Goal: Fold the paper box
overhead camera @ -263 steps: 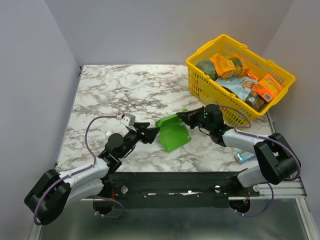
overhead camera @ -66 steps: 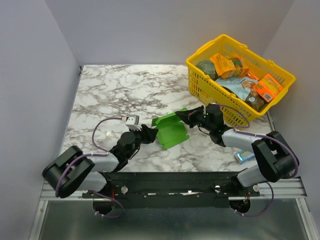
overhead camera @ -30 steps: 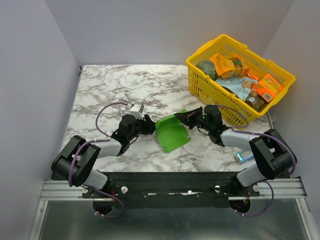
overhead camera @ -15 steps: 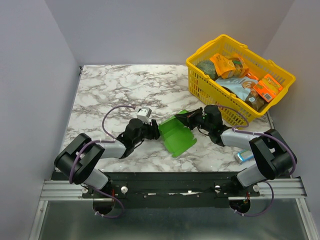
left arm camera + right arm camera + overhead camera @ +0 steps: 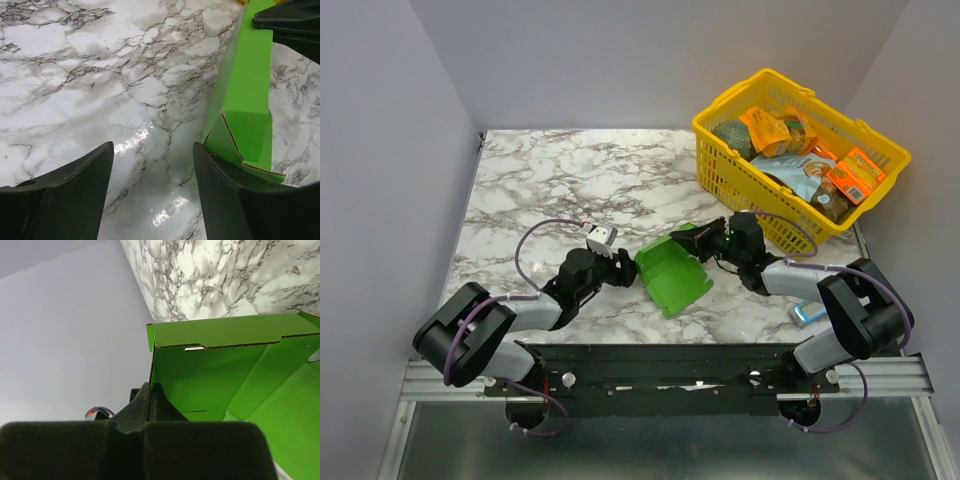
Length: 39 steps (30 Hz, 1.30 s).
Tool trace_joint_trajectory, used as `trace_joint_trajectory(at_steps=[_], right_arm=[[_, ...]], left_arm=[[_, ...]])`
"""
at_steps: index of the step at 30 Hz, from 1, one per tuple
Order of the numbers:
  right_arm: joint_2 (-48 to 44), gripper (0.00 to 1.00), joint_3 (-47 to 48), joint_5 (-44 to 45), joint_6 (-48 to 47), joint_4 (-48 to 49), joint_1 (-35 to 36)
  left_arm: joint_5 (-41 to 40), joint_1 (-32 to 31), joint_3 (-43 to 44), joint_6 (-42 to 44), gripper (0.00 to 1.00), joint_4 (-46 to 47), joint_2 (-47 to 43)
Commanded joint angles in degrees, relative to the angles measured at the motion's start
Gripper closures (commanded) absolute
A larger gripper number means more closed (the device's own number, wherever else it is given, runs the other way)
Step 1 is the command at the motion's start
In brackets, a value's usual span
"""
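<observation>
The paper box (image 5: 672, 272) is bright green card, partly folded up, held above the marble table between my two arms. My right gripper (image 5: 688, 238) is shut on its far right wall; in the right wrist view the fingers (image 5: 151, 392) pinch the thin card edge, and the box (image 5: 215, 375) shows its inside with a slot. My left gripper (image 5: 626, 272) stands open just left of the box. In the left wrist view the left gripper (image 5: 152, 150) has only marble between its fingers, and the box (image 5: 245, 90) runs along the right side, beside the right finger.
A yellow plastic basket (image 5: 798, 190) full of packs stands at the back right, close behind my right arm. A blue-and-white pack (image 5: 810, 313) lies by the right front edge of the table. Grey walls close in the left, back and right sides.
My left gripper has closed slightly and shifted nearer along the box's left side. The box has swung slightly nearer and rightward. The right gripper has kept its pinch on the box.
</observation>
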Motion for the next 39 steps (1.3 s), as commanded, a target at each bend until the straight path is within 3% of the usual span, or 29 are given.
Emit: trace_joint_trajectory(at_steps=[1, 10, 19, 39], right_arm=[[0.64, 0.99, -1.99, 2.61, -4.72, 4.49, 0.29], [-0.33, 1.00, -7.18, 6.48, -13.95, 11.08, 0.29], [5.39, 0.99, -11.49, 4.99, -13.70, 23.47, 0.29], [1.26, 1.00, -14.47, 7.53, -21.52, 18.90, 0.29]], left_arm=[[2.80, -0.73, -2.09, 1.82, 0.26, 8.19, 2.72], [2.53, -0.82, -4.03, 2.52, 0.26, 13.65, 6.15], [4.55, -1.96, -6.75, 4.28, 0.26, 18.92, 7.39], [3.14, -4.86, -6.84, 5.16, 0.26, 21.73, 10.38]])
